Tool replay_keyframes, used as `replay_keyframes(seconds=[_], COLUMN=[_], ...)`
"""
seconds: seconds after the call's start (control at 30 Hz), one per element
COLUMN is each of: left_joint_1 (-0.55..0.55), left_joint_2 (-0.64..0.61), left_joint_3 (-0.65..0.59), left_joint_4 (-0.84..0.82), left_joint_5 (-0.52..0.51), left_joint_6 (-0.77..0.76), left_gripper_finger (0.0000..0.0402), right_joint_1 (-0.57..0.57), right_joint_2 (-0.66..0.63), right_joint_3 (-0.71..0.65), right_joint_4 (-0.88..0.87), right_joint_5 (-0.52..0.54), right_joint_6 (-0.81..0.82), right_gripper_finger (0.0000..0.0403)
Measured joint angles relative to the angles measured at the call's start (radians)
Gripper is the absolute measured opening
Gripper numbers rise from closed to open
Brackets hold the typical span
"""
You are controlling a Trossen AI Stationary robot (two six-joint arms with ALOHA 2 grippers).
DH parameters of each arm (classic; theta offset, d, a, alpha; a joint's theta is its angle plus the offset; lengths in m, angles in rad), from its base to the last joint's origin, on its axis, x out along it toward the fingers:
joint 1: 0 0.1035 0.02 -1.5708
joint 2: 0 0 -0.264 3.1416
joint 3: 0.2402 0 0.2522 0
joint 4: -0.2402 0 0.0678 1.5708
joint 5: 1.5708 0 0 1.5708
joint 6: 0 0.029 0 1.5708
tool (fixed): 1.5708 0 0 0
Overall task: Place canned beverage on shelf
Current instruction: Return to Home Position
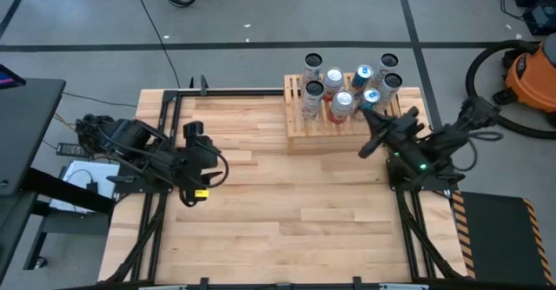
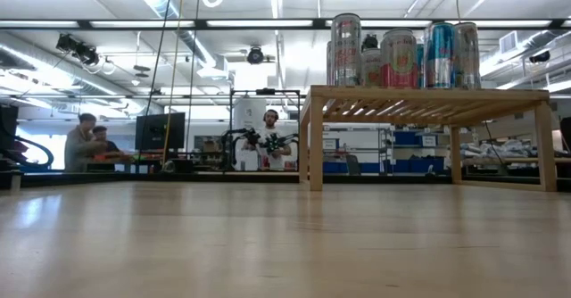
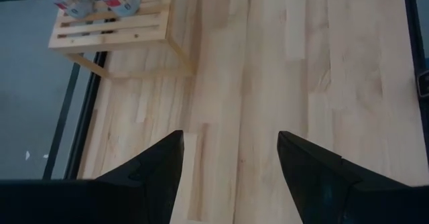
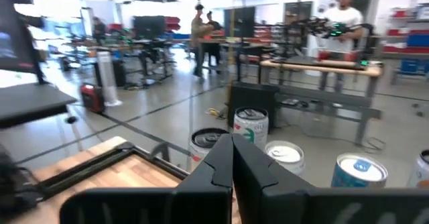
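1. Starting at the jaws: the right gripper [image 4: 232,158] has its jaws pressed together with nothing between them. It hangs over the right front part of the shelf [image 1: 302,132], and I judge it to sit about level with the can tops.
2. The cans [image 1: 341,102] stand upright in a cluster on top of the shelf, toward its back and right. The left front of the shelf is bare.
3. To go home cleanly, I would lift straight up first and only then draw back from the shelf. I would keep the jaws closed and move slowly, since the nearest cans look close enough to clip.
4. The left gripper [image 3: 228,163] waits well to the left of the shelf, jaws spread and empty. I judge it needs little correction.
5. From above, the right arm covers the shelf's right front corner and part of the nearest cans, so I cannot tell the clearance there.
6. The low view shows neither arm. The right wrist's own fingers block some cans, and the left wrist view cuts the cans off, so I cannot count them with certainty.
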Motion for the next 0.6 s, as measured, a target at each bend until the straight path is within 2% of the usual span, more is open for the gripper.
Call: replay_keyframes(seconds=[0.27,0.43,0.6], left_joint_1=[0.011,0.011,0.016], left_joint_2=[-0.03,-0.115,-0.227], left_joint_3=[0.0,0.0,0.0], left_joint_4=[0.027,0.028,0.037], left_joint_5=[-0.01,-0.039,-0.043], left_joint_6=[0.005,-0.006,0.004], left_gripper_finger=[0.0243,0.0243,0.0243], right_joint_1=[0.143,0.251,0.348], right_joint_2=[-0.219,-0.328,-0.381], right_joint_3=[0.0,0.0,0.0], right_joint_4=[-0.106,-0.213,-0.311], right_joint_5=[-0.035,-0.059,-0.109], right_joint_6=[-0.039,-0.032,-0.061], right_gripper_finger=[0.0007,0.0007,0.0007])
